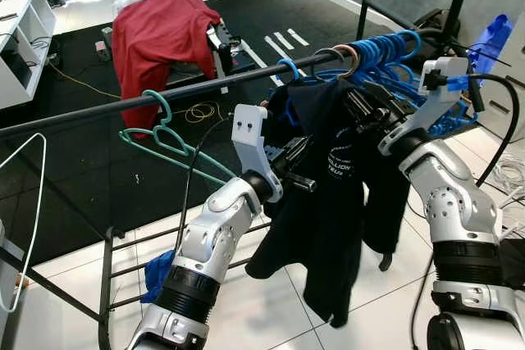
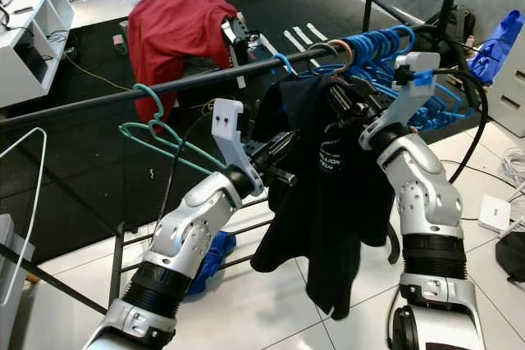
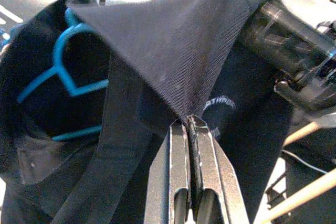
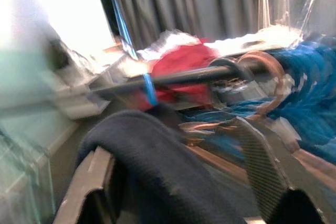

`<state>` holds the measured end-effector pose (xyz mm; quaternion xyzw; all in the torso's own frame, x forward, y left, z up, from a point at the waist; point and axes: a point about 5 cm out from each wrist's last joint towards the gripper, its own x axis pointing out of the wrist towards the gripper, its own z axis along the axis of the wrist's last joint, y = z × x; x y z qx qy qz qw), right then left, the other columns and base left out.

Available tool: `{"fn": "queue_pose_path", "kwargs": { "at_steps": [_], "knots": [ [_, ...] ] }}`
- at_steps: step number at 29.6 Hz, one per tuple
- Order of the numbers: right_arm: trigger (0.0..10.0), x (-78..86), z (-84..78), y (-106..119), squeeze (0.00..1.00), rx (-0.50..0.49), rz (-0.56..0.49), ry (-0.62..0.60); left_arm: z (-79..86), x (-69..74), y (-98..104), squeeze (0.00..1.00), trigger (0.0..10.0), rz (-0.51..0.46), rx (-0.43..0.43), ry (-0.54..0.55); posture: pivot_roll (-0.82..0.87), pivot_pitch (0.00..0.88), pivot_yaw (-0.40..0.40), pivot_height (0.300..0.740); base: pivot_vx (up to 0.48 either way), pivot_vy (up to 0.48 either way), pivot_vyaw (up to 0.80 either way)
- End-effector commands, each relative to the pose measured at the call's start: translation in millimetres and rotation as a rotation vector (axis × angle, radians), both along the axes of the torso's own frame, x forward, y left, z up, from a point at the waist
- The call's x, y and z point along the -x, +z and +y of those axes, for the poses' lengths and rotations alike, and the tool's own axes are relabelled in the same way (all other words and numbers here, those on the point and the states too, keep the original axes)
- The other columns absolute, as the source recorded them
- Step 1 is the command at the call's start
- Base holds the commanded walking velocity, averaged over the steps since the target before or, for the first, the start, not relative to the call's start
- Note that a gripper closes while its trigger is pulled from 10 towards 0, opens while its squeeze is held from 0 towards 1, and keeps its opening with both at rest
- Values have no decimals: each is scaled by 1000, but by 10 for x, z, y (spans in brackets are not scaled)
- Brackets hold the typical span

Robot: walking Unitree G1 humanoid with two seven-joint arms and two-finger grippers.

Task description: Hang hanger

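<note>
Now one black shirt [image 1: 336, 194], two grippers: left gripper [image 3: 190, 129], right gripper [image 4: 173, 182].

Blue hanger [image 1: 289, 67] carrying a black shirt [image 1: 332, 194] hangs hooked on the rail [image 1: 123, 104].

I see a black rail [image 1: 164, 97] crossing the view; on it hang a teal hanger [image 1: 168, 143], a blue hanger carrying a dark shirt [image 2: 336, 194], and a bunch of blue hangers [image 1: 394, 53]. Among them is what may be a copper-coloured hook [image 2: 341, 48].
</note>
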<state>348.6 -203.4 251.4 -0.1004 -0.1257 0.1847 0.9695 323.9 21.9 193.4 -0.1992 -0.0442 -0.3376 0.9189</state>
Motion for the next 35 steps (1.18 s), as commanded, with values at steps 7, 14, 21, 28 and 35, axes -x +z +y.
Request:
{"fn": "queue_pose_path", "kwargs": {
  "at_steps": [7, 14, 21, 28, 35],
  "knots": [
    [10000, 69, 69, 133, 0, 371, -202, 0, -10, -4, -82, 0, 0, 39, -10, 4, -164, 97, 108, 740, 0, 0, 0],
    [10000, 150, 90, 407, 0, -272, -170, 160, -25, 5, -87, 0, 0, 39, -9, -1, -167, 95, 108, 740, 0, 0, 0],
    [10000, 53, -25, 231, 0, 462, -242, -109, -35, 7, -87, 0, 0, 38, -9, -5, -168, 90, 109, 740, 0, 0, 0],
    [10000, 120, 26, 252, 0, 87, 0, 85, -31, 4, -84, 0, 0, 37, -9, -4, -167, 96, 111, 740, 0, 0, 0],
    [10000, 170, -6, 55, 0, 617, 12, 113, -34, 10, -91, 0, 0, 40, -9, -6, -168, 100, 110, 740, 0, 0, 0]
  ]
}}
